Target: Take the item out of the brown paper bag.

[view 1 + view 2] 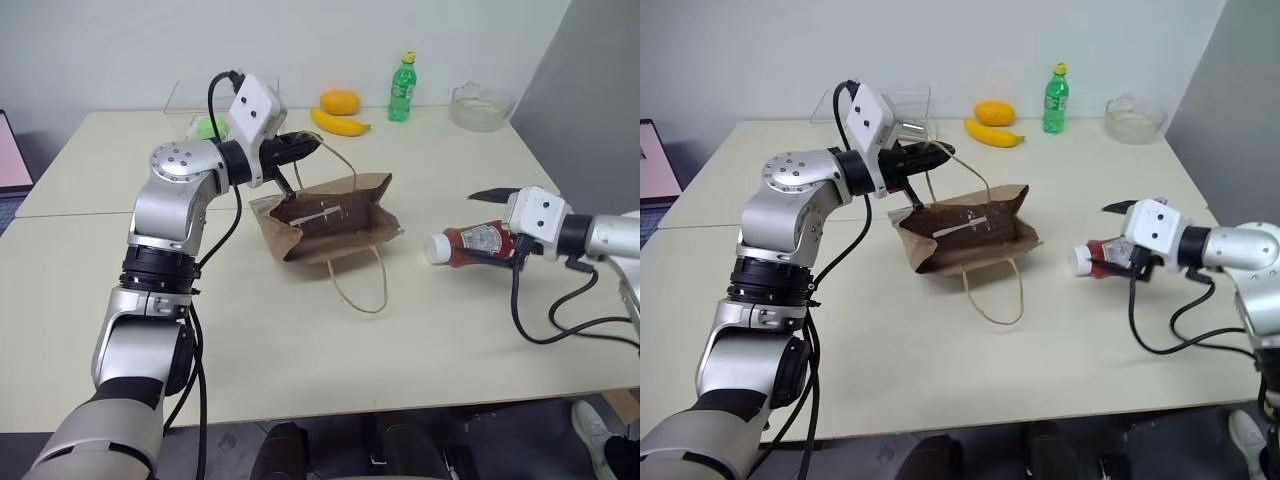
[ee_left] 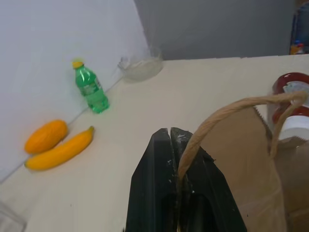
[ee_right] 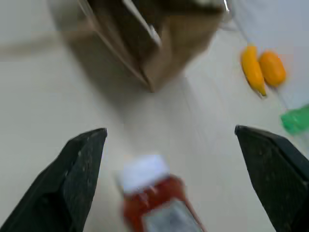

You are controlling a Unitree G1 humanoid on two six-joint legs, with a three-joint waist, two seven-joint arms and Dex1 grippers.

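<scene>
While it lies on its side on the pale surface [image 1: 300,340], out of the bag and well to its right, the one red squeeze bottle [image 1: 478,243] points its white cap toward the bag, between the spread fingers of the right pincer [image 3: 176,159]; whether either finger touches it cannot be told. In the right wrist view the two black fingers [image 3: 79,169] stand wide apart with the bottle low between them. The right arm reaches in from the right edge, its forearm nearly level and aimed left toward the bag.

The one brown paper bag [image 1: 335,220] lies on its side mid-surface, its mouth open up and toward the robot. It has two thin loop handles: one handle [image 1: 362,285] trails flat on the surface toward the robot, the other handle [image 2: 217,123] is drawn up and pinched in the left pincer [image 1: 312,143], whose fingers are pressed together on the cord. The left arm rises from the near left, bends at the elbow, and holds its wrist roughly level above the bag's left end.

Along the far edge stand one green soda bottle [image 1: 402,89], one banana [image 1: 340,124], one orange fruit [image 1: 340,101] touching it, and one clear bowl [image 1: 481,106].
</scene>
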